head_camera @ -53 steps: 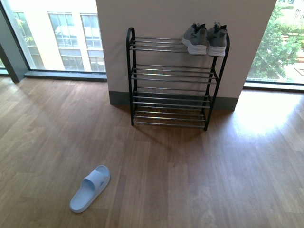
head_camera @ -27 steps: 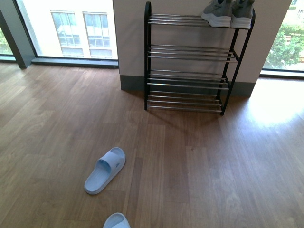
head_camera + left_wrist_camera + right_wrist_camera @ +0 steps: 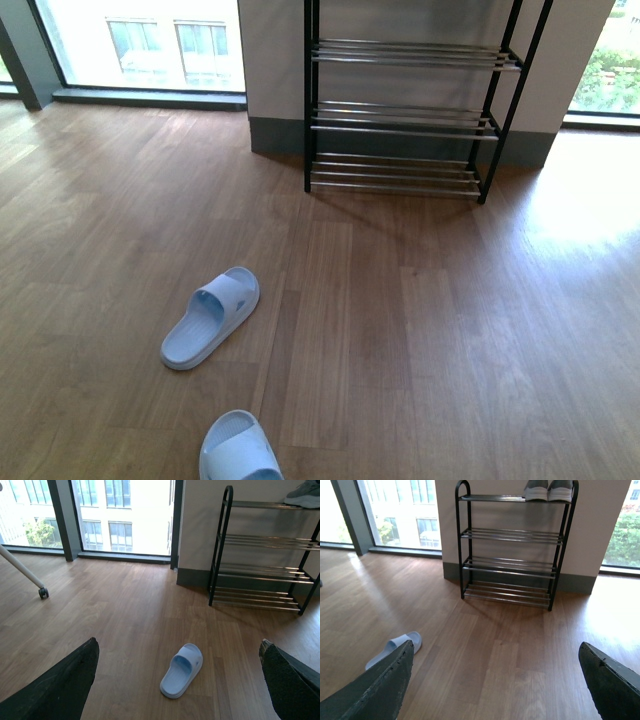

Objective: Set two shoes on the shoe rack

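A pale blue slide (image 3: 211, 317) lies on the wooden floor at the left of the front view, toe toward the rack. A second pale blue slide (image 3: 237, 450) shows partly at the bottom edge. The black shoe rack (image 3: 405, 120) with chrome bars stands against the wall ahead; its top tier is cut off there. The grey sneakers (image 3: 549, 490) sit on its top tier at the right, and show in the left wrist view (image 3: 304, 495). My left gripper (image 3: 179, 680) is open above the floor, with a slide (image 3: 182, 670) lying on the floor ahead. My right gripper (image 3: 495, 680) is open and empty; a slide (image 3: 395, 647) lies on the floor ahead to the left.
Floor-to-ceiling windows (image 3: 140, 40) flank the wall behind the rack. A white pole on a castor wheel (image 3: 43, 593) stands on the floor in the left wrist view. Bare wooden floor (image 3: 420, 340) lies between the slides and the rack.
The front view has tilted down and come nearer: the rack's top tier with the sneakers has left the frame, and the second slide shows more at the bottom edge.
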Controlling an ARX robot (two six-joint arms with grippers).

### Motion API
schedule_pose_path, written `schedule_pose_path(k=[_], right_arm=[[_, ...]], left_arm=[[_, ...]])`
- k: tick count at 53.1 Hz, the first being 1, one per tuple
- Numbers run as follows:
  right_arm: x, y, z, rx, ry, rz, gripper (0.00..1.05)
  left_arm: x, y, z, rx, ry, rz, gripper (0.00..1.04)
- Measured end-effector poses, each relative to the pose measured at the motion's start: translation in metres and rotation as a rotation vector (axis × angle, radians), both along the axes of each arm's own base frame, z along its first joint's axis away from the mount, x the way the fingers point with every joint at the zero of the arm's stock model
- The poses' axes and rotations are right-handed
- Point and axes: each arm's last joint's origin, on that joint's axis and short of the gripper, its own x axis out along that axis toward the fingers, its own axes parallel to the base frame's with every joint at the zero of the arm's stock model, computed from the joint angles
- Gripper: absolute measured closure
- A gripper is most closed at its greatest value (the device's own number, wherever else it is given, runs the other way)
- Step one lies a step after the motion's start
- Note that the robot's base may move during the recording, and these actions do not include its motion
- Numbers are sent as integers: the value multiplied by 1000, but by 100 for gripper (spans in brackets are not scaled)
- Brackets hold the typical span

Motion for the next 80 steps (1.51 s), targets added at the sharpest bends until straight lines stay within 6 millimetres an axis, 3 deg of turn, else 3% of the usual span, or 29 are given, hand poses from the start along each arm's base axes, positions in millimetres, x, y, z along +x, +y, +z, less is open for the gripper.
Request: schedule_pose_path(k=[80], right_arm=[[0, 0, 0, 0, 0, 0, 9]], left_arm=[[0, 0, 0, 0, 0, 2, 9]])
